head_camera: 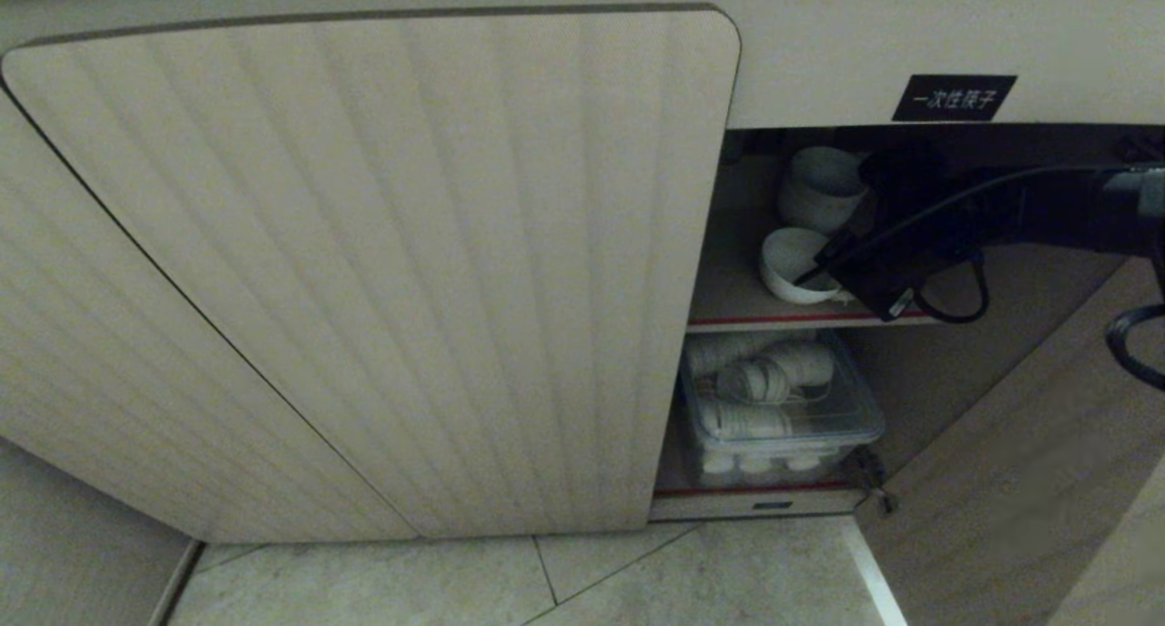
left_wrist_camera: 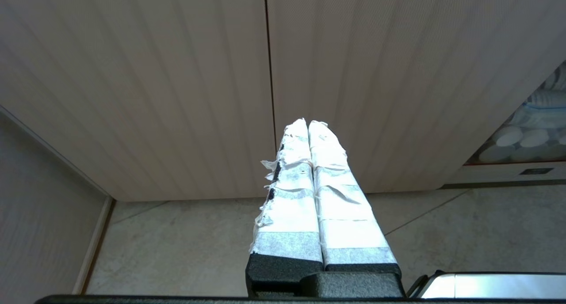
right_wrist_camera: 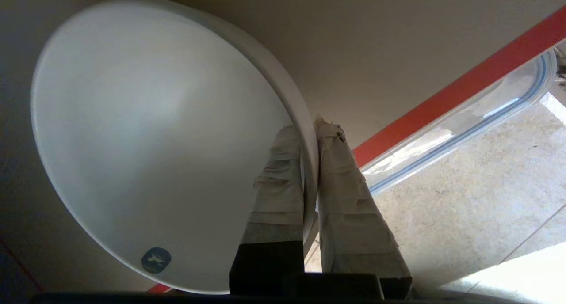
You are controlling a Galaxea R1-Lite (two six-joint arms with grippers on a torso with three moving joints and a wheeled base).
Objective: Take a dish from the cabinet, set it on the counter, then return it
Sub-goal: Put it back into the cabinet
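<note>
We pinch the bowl (right_wrist_camera: pixel 146 136) rim between our right gripper (right_wrist_camera: pixel 309 162) jaws, bowl lying toward ten o'clock on the shelf (head_camera: pixel 728 289); left jaws closed, empty.

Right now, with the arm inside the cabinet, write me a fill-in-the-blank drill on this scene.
1. The right gripper pinches the bowl by its ____.
2. The shelf edge under the bowl is coloured ____.
3. The clear lidded bin sits on the shelf ____ the bowl's shelf.
4. The left gripper has its taped fingers ____.

Missing words: rim; red; below; shut
</note>
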